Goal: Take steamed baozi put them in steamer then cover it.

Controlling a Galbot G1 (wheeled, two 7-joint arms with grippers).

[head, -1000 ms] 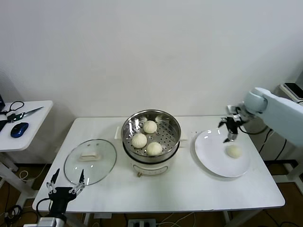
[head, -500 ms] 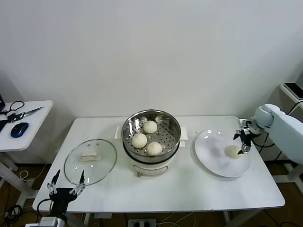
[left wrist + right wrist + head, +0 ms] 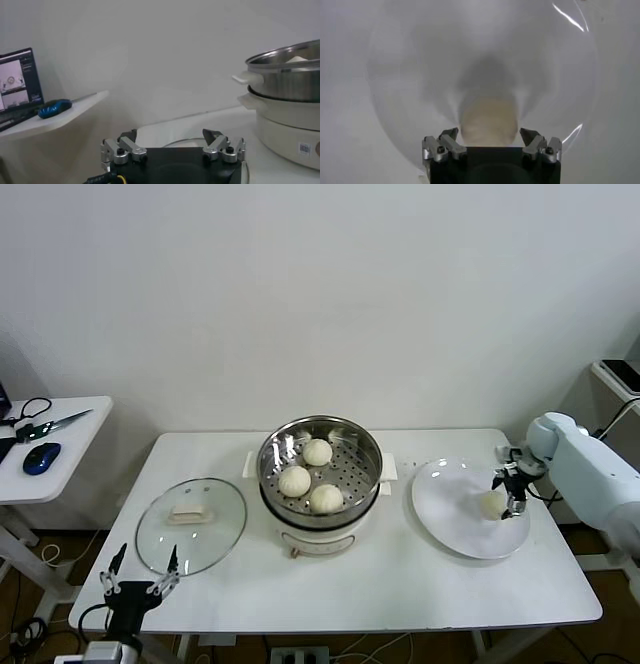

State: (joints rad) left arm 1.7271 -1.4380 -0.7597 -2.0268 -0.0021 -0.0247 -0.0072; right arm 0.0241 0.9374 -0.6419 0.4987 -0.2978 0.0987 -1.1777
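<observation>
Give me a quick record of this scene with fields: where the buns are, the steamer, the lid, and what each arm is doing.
buns in steamer: three
bun on plate: one, on the white plate
steamer: uncovered, mid-table
cover: flat on the table, on the steamer's left
right gripper: at the plate, jaws open on either side of the last bun, not yet closed
left gripper: parked at the table's near left edge, jaws open, empty

White table (image 3: 400, 584): steamer (image 3: 320, 474), cover (image 3: 191, 524), plate (image 3: 450, 519).
</observation>
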